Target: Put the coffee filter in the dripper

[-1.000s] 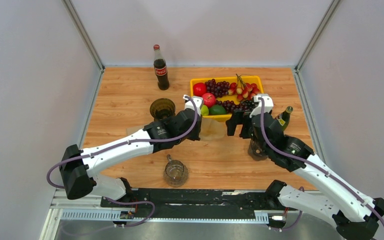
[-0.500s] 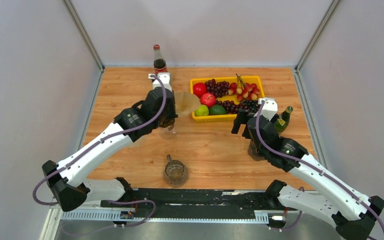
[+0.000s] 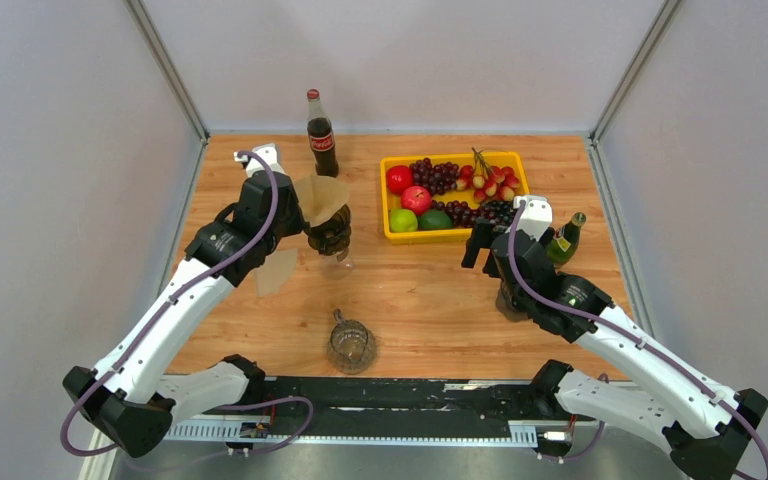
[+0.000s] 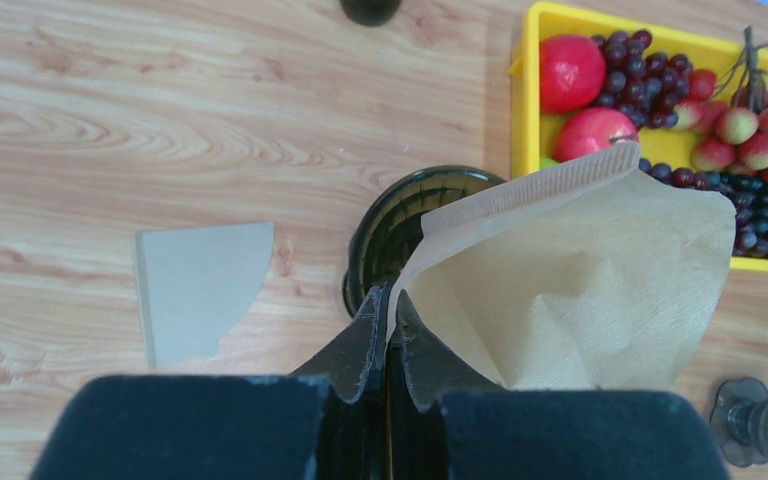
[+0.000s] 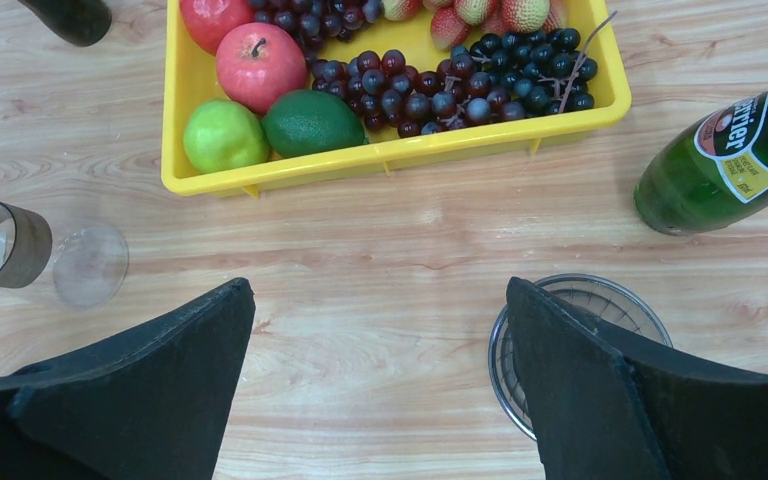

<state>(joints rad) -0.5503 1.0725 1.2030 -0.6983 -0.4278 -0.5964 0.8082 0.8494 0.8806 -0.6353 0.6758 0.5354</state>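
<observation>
The left gripper (image 4: 388, 305) is pinched shut on the rim of the opened coffee filter (image 4: 580, 280), holding it in the air partly over the dark dripper (image 4: 400, 225) on the tabletop (image 4: 110, 120). The pickup looks done; seating the cone in the dripper and letting go remain. The right gripper (image 5: 378, 300) hangs wide apart, empty.

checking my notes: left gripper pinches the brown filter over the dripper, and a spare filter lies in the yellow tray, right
The spare filter lies on the table beside the dripper, not in the yellow tray; the left wrist view shows it. The rest holds.
</observation>
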